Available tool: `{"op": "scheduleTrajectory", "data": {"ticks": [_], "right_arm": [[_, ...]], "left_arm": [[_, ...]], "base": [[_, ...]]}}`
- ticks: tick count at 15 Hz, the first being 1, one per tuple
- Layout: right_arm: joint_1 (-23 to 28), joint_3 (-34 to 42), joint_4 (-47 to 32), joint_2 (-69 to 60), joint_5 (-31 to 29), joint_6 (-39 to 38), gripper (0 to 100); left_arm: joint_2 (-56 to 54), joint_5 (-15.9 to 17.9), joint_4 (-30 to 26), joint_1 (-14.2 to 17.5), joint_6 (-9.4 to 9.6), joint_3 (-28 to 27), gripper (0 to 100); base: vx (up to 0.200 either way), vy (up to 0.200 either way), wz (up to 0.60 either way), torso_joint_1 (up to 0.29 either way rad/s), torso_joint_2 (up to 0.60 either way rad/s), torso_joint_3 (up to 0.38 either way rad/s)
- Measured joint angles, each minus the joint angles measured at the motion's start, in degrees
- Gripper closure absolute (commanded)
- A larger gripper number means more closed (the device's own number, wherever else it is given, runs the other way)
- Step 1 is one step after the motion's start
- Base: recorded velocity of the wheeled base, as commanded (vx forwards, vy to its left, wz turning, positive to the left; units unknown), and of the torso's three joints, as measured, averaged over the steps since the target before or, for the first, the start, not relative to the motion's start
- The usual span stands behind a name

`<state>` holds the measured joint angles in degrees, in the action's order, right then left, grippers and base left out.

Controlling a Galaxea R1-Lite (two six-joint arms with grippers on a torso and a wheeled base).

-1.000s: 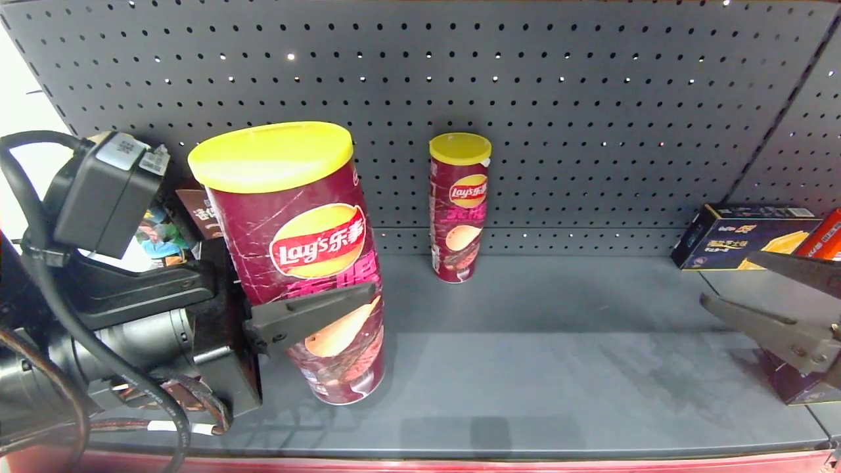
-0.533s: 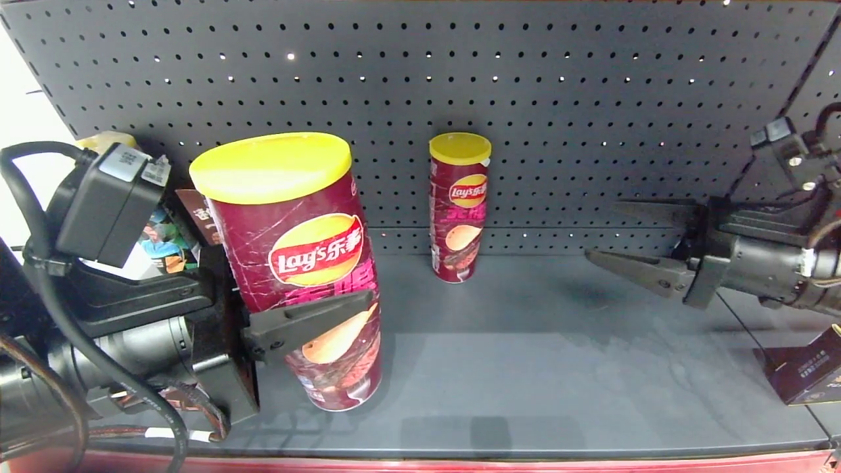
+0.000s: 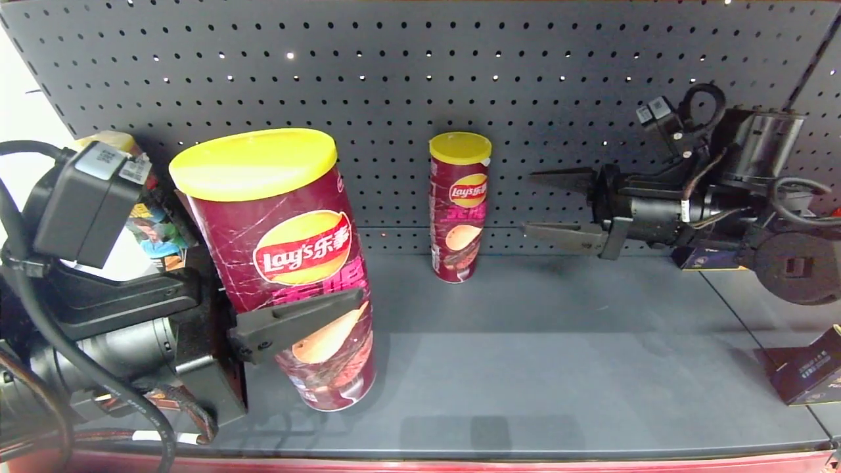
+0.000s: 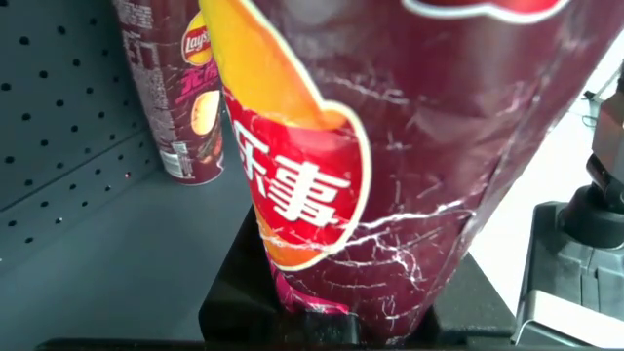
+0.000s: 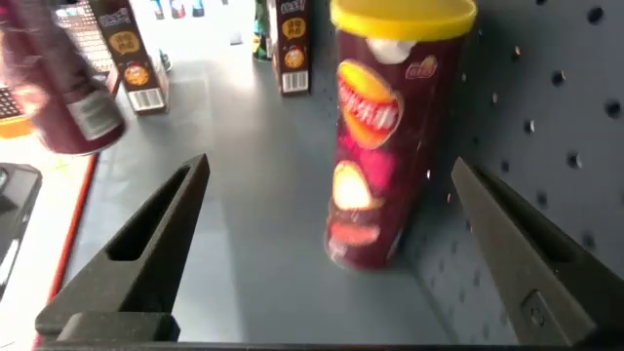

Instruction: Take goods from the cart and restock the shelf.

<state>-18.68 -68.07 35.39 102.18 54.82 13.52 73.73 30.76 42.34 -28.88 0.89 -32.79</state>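
Head view: the left gripper [image 3: 309, 309] is clamped on the held chips can [image 3: 289, 217] at the left of the frame, one dark finger lying across the can's front low down; the can leans a little, its yellow lid toward the upper left, its base low over the front part of the shelf [image 3: 558, 368], and I cannot tell whether it touches; over the last second it has slid slightly toward the left edge, no more; the large change is on the right, where the right gripper [image 3: 529, 202] has come up from the lower right corner to the upper right, its fingers apart and holding nothing, tips pointing at the standing can [image 3: 459, 210] in the centre against the pegboard [image 3: 460, 66]; a dark box [image 3: 805, 374] lies at the lower right edge

Left wrist view: the held can takes most of the frame, gripped near its lower end; the standing can sits in the upper left, well apart from it, with bare shelf between

Right wrist view: both fingers [image 5: 146, 253] are spread wide at the lower corners, and the standing can stands upright between them farther off, not touched; the held can is a blur in the upper left

Judgement: the held can is not yet released, so that placing is unfinished; the right arm seems to be lining up on the standing can, perhaps to straighten or steady it
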Motion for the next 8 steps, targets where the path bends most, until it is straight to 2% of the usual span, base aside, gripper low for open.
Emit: {"op": "scheduleTrajectory", "data": {"ticks": [8], "right_arm": [[-2.1,-8.3,-0.1,10.0,0.7,-0.1,0]], "left_arm": [[-0.2,0.0,0.0,0.0,0.00,0.1,100]], "base": [[0.000,0.000,0.00,0.000,0.00,0.000]]}}
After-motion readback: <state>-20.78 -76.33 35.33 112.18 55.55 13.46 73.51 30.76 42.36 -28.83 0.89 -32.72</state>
